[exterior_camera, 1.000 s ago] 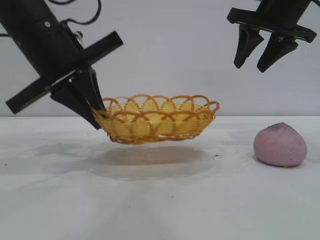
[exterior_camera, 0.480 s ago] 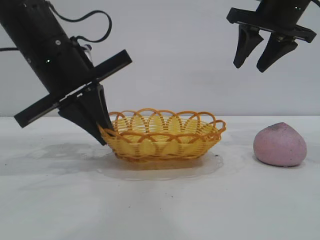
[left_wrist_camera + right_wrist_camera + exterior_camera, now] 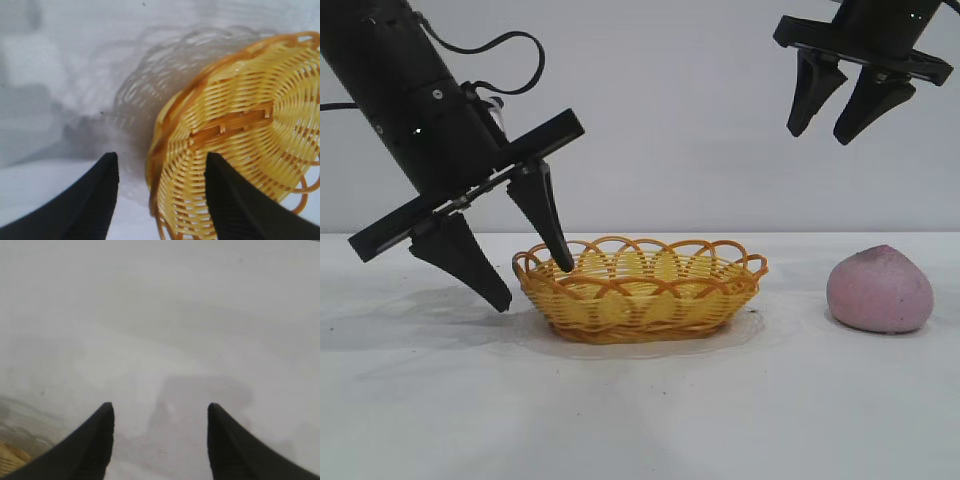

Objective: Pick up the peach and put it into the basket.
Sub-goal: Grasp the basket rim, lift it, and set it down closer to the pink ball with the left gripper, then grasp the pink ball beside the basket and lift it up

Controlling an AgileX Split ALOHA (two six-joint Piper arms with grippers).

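Near the middle of the bench (image 3: 640, 420), the basket (image 3: 640, 298) sits flat on the surface with nothing in it, and the left hand (image 3: 532, 285) straddles its left rim with the jaws spread: one finger dips inside the rim and the other hangs outside, apart from the weave, so the hand is released rather than gripping. The left arm slopes steeply down toward the basket from the upper left. The peach (image 3: 879, 289) lies alone near the right end of the bench, well apart from the basket and untouched. The right hand (image 3: 840, 125) hangs high above the bench, over the space between basket and peach and nearer the peach, its fingers pointing down and parted, holding nothing. As I judge it, the basket is placed and the pick-up of the peach is not yet begun. The next move calls for the right hand to shift over the peach and come down with its jaws wide enough to span it, while the left hand clears the rim.
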